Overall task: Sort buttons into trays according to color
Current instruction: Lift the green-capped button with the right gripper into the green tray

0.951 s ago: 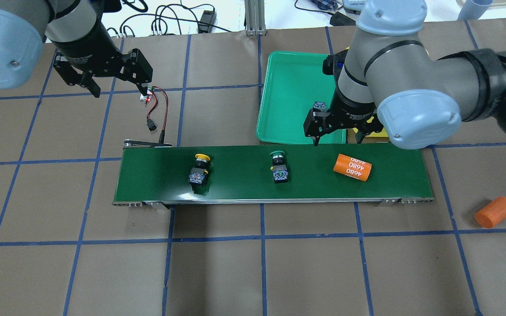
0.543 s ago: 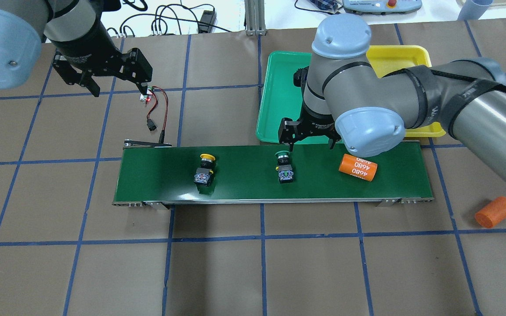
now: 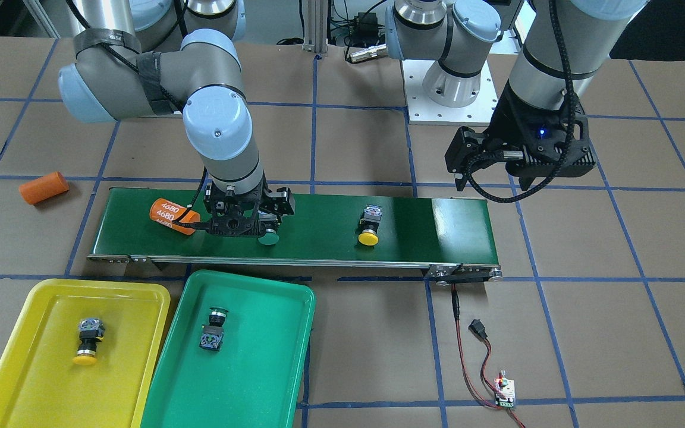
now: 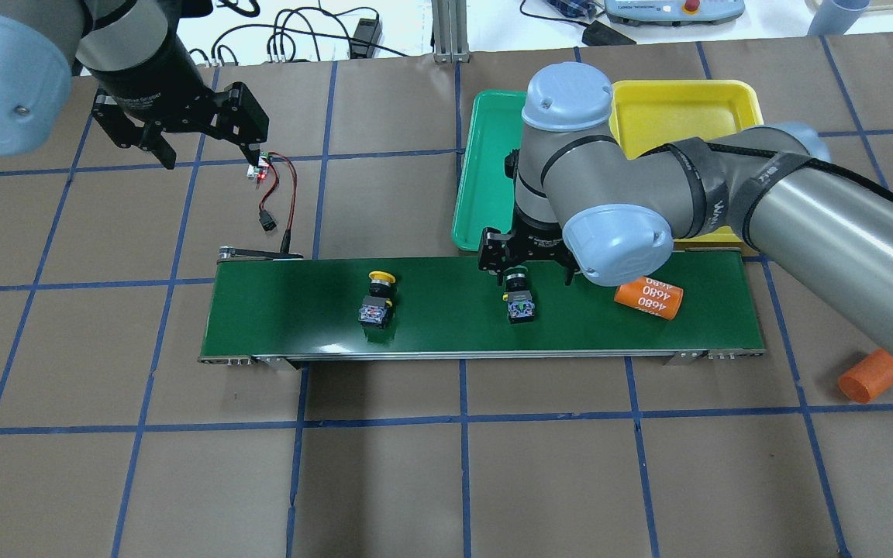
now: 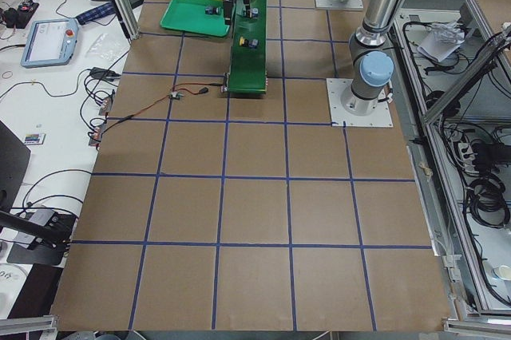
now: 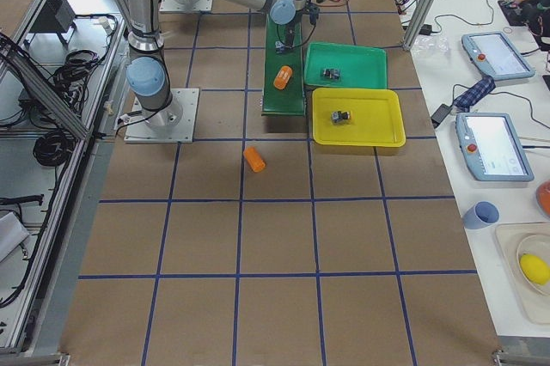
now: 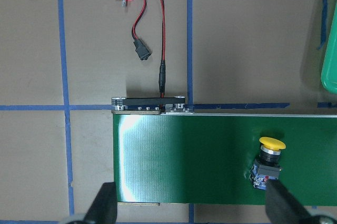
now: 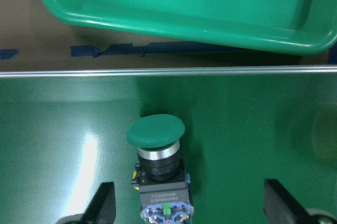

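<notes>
A green button [image 4: 520,307] lies on the belt, its cap [image 8: 155,132] toward the trays. My right gripper [image 4: 528,267] hangs open low over it, one finger [image 8: 102,205] on each side and not touching. A yellow button [image 4: 379,298] lies farther left on the belt, below my left gripper [image 4: 210,151], which hovers open and empty high above the belt's left part. The green tray [image 3: 259,368] holds a green button [image 3: 213,330]. The yellow tray [image 3: 27,380] holds a yellow button [image 3: 88,342].
An orange cylinder [image 4: 648,300] lies on the dark-green conveyor belt [image 4: 439,329], just right of the right gripper. Another orange cylinder [image 4: 873,373] lies on the table past the belt's right end. A small circuit board with red and black wires [image 4: 260,167] sits near the belt's left end.
My right arm swung left from over the trays and came down over the belt's green button. Both belt buttons and the orange cylinder drifted right. The left arm stayed still.
</notes>
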Robot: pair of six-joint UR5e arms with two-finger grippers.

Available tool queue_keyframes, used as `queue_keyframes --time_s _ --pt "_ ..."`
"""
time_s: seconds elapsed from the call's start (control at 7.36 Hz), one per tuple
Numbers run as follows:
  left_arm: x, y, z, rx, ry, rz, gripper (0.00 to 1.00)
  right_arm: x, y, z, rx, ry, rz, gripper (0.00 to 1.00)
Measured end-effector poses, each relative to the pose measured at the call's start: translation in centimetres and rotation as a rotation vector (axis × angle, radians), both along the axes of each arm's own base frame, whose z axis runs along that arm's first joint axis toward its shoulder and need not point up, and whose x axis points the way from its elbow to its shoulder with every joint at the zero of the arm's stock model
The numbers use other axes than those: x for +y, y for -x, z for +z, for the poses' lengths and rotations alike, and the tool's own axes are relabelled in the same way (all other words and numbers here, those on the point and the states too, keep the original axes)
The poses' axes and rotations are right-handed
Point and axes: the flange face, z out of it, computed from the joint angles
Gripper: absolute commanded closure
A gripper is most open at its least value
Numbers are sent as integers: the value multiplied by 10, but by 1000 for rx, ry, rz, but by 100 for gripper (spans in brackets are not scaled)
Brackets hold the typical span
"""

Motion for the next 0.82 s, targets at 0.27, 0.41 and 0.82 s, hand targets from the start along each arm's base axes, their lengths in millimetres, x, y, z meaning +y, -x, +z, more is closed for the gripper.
queue_keyframes --time_s 0.27,0.41,0.82 --pt "0 0 0 1 -1 0 0 2 0 -12 2 -10 0 11" --pt "-1 0 0 1 0 0 0 1 0 -17 3 -12 -1 42" --pt "-1 0 0 1 2 0 0 -5 2 -22 13 9 1 100"
